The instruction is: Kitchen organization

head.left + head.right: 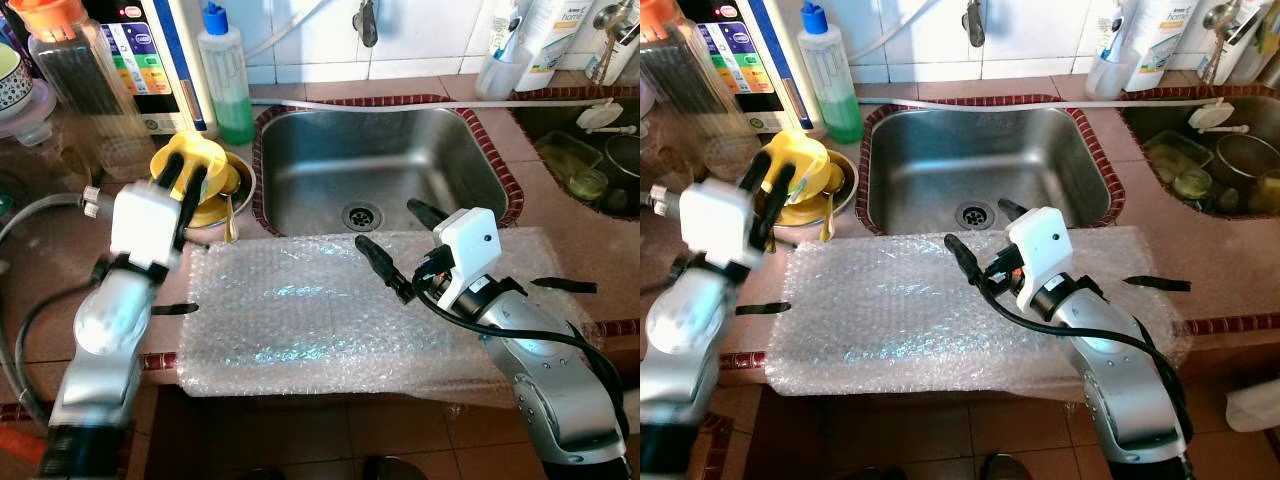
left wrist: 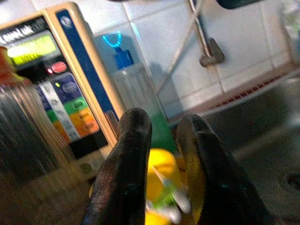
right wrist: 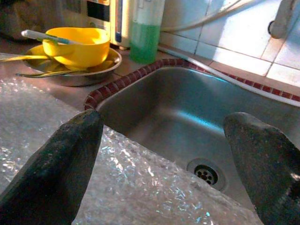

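Two tools are mine: my left tool (image 1: 183, 177) has its fingers nearly together above the yellow bowl (image 1: 196, 168) on the metal plate (image 3: 101, 67), while my right tool (image 1: 392, 240) hangs wide apart, holding nothing, above the bubble wrap (image 1: 300, 310) beside the sink (image 1: 330, 150).

Head cameras downward over sink (image 1: 380, 170)

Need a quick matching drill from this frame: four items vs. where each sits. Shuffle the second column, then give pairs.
Items:
1. yellow bowl
2. bubble wrap sheet
3. green soap bottle
4. right tool

Places:
A. spread over the counter's front edge
B. standing at the sink's back-left corner
C. on a metal plate left of the sink
D. open, over the sink's front rim

Pairs: 1-C, 2-A, 3-B, 4-D
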{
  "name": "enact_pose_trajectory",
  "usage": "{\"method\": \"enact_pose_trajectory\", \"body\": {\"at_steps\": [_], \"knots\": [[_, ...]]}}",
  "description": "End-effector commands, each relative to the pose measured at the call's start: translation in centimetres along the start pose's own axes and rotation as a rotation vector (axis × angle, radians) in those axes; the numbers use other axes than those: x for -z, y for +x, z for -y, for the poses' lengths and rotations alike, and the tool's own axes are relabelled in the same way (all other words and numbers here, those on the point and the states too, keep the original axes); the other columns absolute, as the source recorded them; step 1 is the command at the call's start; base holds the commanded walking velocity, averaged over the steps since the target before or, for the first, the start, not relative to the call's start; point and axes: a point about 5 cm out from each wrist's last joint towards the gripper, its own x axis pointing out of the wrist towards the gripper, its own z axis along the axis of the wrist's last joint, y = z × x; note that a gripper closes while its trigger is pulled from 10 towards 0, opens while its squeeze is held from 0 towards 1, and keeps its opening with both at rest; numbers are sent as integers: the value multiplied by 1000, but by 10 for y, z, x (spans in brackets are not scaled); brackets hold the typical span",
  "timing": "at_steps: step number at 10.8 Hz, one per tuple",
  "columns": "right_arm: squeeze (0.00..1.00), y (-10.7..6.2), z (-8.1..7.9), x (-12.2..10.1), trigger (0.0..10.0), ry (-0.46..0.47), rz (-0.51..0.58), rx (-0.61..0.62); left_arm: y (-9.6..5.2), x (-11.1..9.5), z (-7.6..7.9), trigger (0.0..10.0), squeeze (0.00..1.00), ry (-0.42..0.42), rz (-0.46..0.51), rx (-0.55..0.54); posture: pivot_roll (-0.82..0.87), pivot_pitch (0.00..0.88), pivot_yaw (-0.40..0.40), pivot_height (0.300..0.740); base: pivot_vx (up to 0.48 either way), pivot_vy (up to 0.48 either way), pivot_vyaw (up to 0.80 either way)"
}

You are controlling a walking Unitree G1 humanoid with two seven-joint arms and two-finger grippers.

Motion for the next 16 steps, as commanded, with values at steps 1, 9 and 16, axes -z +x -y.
{"method": "enact_pose_trajectory", "body": {"at_steps": [1, 9, 16], "knots": [[0, 0, -1, 1, 10000, -8, -3, -14, -2, -4, -1, 10000, 1000, 25, 17, 23, -182, 170, 13, 740, 0, 0, 0], [0, -3, -9, 2, 10000, 17, -7, -53, -15, 22, 26, 10000, 1000, 108, -60, 201, -198, 174, 25, 740, 0, 0, 0], [0, -4, -10, 0, 10000, 4, -6, -52, 5, 33, 25, 10000, 0, 182, -86, 84, -213, 177, 20, 740, 0, 0, 0]]}}
